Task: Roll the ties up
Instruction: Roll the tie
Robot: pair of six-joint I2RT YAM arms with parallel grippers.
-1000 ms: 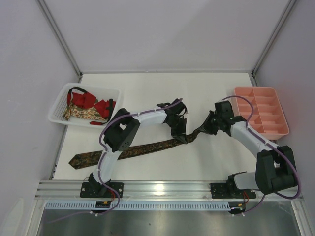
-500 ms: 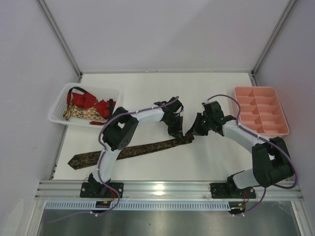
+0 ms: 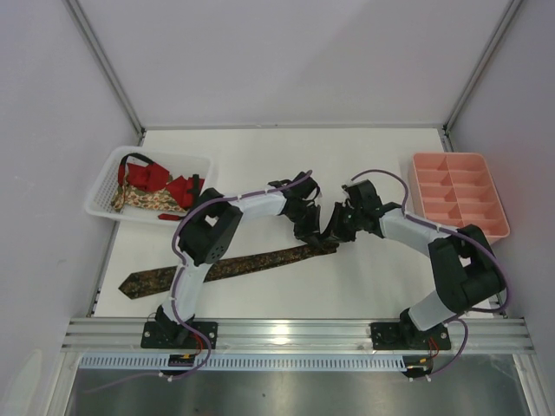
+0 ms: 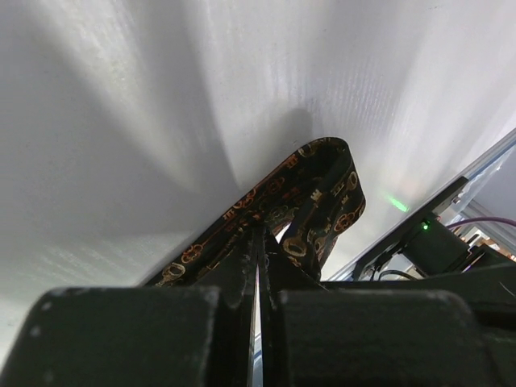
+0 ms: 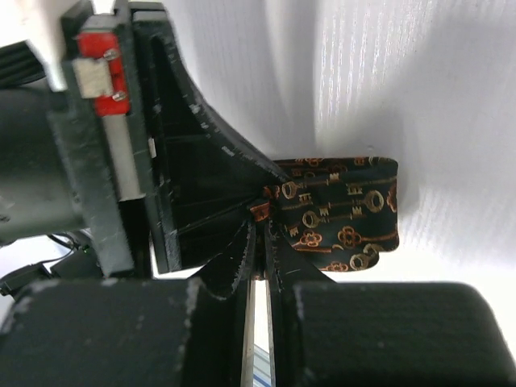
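Note:
A dark brown tie (image 3: 221, 267) with a reddish-gold key pattern lies across the table, its pointed wide end at the left. Its right end is folded over between the two grippers. My left gripper (image 3: 317, 240) is shut on the tie near the fold; in the left wrist view the tie (image 4: 318, 197) loops just past the closed tips (image 4: 261, 234). My right gripper (image 3: 332, 234) is shut on the tie's folded end (image 5: 343, 214), close against the left gripper (image 5: 185, 161). Red and beige floral ties (image 3: 156, 191) lie in the white basket (image 3: 102, 184).
A pink compartment tray (image 3: 494, 195) stands at the right edge. The white basket stands at the left, near the wall. White walls close in the table at the back and both sides. The metal rail runs along the front.
My right gripper has moved left with the tie's end, folding it over toward the left gripper. The left gripper has shifted slightly left. The tie's right end has shortened.

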